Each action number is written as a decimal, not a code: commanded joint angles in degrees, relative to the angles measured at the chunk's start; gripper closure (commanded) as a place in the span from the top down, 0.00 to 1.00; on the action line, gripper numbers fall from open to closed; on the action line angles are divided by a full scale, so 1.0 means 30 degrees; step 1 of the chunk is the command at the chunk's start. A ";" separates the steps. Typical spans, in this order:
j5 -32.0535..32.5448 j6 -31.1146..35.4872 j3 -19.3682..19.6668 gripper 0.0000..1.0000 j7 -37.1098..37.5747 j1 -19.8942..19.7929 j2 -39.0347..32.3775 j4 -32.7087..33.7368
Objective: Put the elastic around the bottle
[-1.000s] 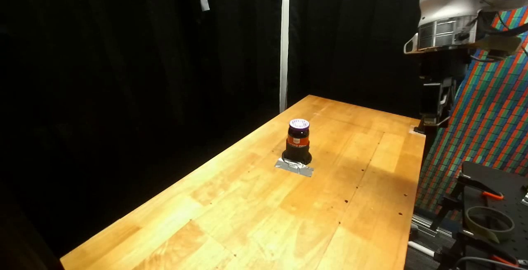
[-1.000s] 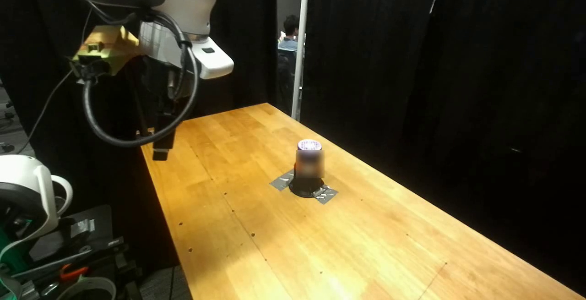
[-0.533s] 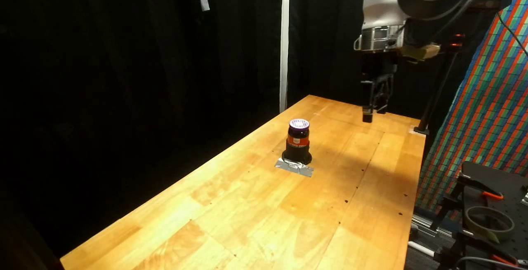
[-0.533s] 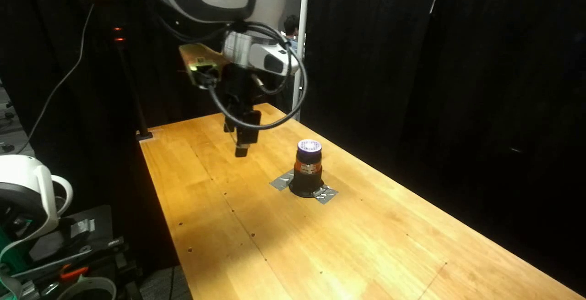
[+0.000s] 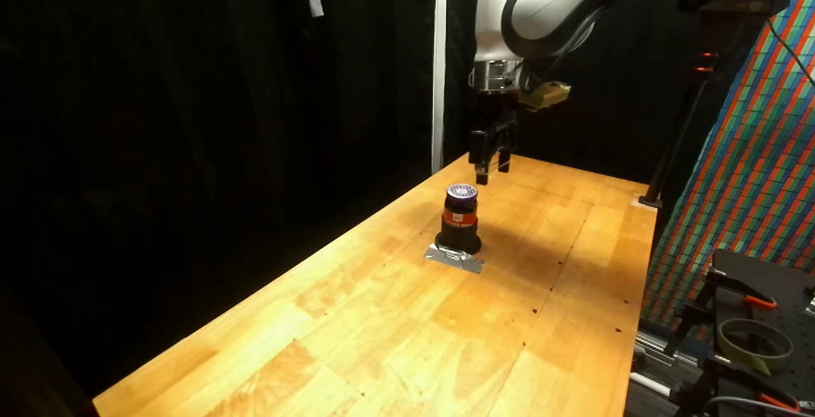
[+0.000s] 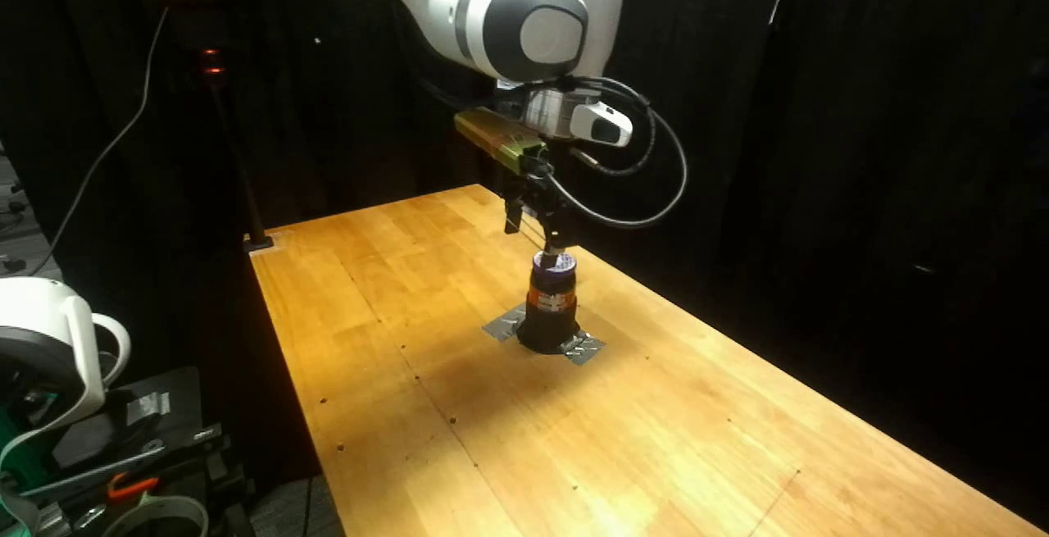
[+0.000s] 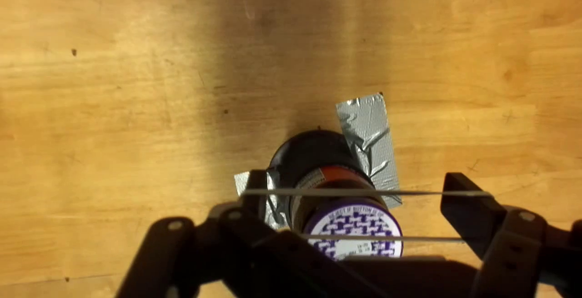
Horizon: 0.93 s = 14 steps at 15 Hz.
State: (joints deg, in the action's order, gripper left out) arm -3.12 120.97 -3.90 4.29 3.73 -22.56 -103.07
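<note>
The bottle (image 5: 460,219) stands upright on the wooden table in both exterior views, dark with an orange-red band and a purple-and-white lid (image 6: 565,261). Its lower part sits in a black base (image 6: 547,332). My gripper (image 5: 493,175) is open above the table, close to the bottle and higher than its lid. In an exterior view one fingertip of my gripper (image 6: 531,243) overlaps the lid. The elastic (image 7: 423,239) is stretched around both fingers as two pale strands. In the wrist view the strands cross in front of the bottle (image 7: 354,220), whose lid is partly hidden by the gripper.
Grey tape (image 7: 370,143) holds the base to the table (image 5: 382,340). A stand (image 5: 675,137) rises at the table's far corner. A side cart (image 5: 764,277) with a tape roll (image 5: 756,346) stands beside the table. A pole (image 5: 439,67) stands behind the table.
The arm has swung from beyond the table's side edge across the table to the bottle, with the fingers staying apart. The bottle has not moved.
</note>
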 commanded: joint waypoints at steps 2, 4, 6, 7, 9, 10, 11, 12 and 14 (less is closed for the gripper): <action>0.0920 -0.1100 0.0191 1.00 -0.0516 0.0402 -0.4308 0.5839; 0.1530 -0.1330 0.0329 1.00 -0.0498 0.0680 -0.5630 0.7627; 0.1810 -0.1910 0.0362 1.00 -0.0505 0.0807 -0.6767 0.9218; 0.1924 -0.2217 0.0386 1.00 -0.0503 0.0878 -0.7215 0.9848; 0.2055 -0.2921 0.0456 1.00 -0.0502 0.0961 -0.8021 1.0953; 0.2041 -0.3247 0.0456 1.00 -0.0565 0.0974 -0.8409 1.1424; 0.2010 -0.3570 0.0481 1.00 -0.0565 0.0988 -0.8718 1.1847; 0.1996 -0.4341 0.0527 1.00 -0.0462 0.1047 -0.9086 1.2409; 0.1997 -0.5695 0.0554 1.00 -0.0512 0.1092 -0.9606 1.3271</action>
State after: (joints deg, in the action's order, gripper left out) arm 2.06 110.30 -3.04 3.31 6.11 -47.64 -70.43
